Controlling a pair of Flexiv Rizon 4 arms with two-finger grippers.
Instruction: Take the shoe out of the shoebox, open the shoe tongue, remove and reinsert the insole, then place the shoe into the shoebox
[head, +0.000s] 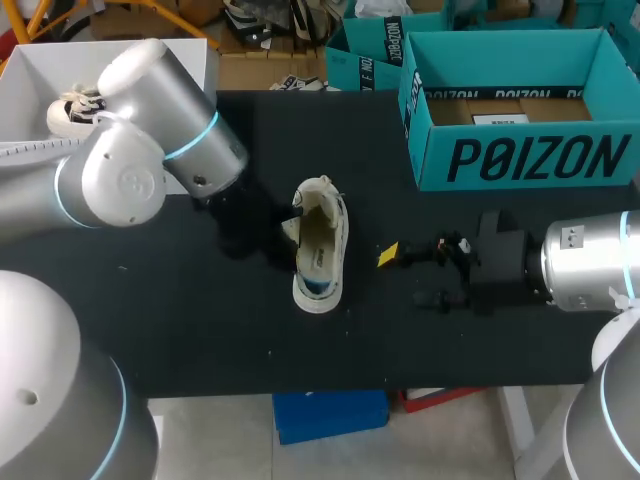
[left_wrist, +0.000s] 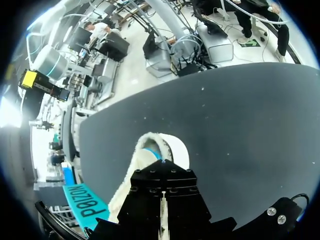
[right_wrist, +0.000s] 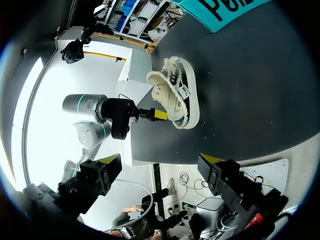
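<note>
Shoe (head: 320, 245) is out of the box, sole down on the black table (head: 180, 300), opening facing up. It's cream with a fleecy rim.

Left gripper (right_wrist: 159, 114) is at the shoe's side near the fuzzy end. One yellow tip seems to touch the rim, but the view is poor. In the left wrist view the gripper's own black body covers most of the shoe, but the gripper is fully shut and isn't gripping it.

Right gripper (head: 400, 277) sits near the shoe's opposite side, not touching. Its fingers (right_wrist: 111, 160) are spread wide with nothing between them, and the shoe is straight ahead of it.

Teal shoebox (head: 520, 150) stands well apart from the shoe, beyond the right gripper — lid off, brown card inside.
</note>
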